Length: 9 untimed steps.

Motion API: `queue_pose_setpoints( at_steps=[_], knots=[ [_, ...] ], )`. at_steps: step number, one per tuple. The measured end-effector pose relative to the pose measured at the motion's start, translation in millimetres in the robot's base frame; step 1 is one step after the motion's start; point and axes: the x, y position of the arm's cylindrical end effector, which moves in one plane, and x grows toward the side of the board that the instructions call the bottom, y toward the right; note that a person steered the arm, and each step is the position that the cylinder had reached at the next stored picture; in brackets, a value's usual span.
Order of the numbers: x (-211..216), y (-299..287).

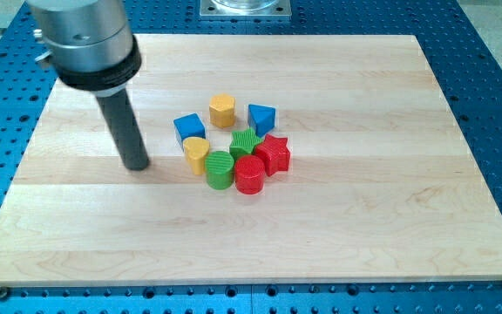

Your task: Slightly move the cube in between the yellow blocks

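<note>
A blue cube [188, 128] sits near the board's middle, between a yellow hexagonal block [222, 110] up to its right and a yellow heart-shaped block [196, 153] just below it. My tip [137, 164] rests on the board to the left of the blue cube and the yellow heart, about a block's width away, touching nothing. A blue triangular block [261, 118] lies to the right of the yellow hexagonal block.
A green star-like block [246, 142], a green cylinder [220, 169], a red cylinder [250, 175] and a red star [274, 154] crowd together just right of and below the yellow heart. The wooden board [364, 218] lies on a blue perforated table.
</note>
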Motion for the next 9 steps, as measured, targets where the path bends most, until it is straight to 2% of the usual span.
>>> queue_pose_setpoints(
  at_steps=[2,4,6,7,9],
  knots=[
    [-18.4,10.7],
    [-24.7,46.4],
    [-22.8,23.0],
    [-41.9,22.9],
    [-48.2,3.3]
  ],
)
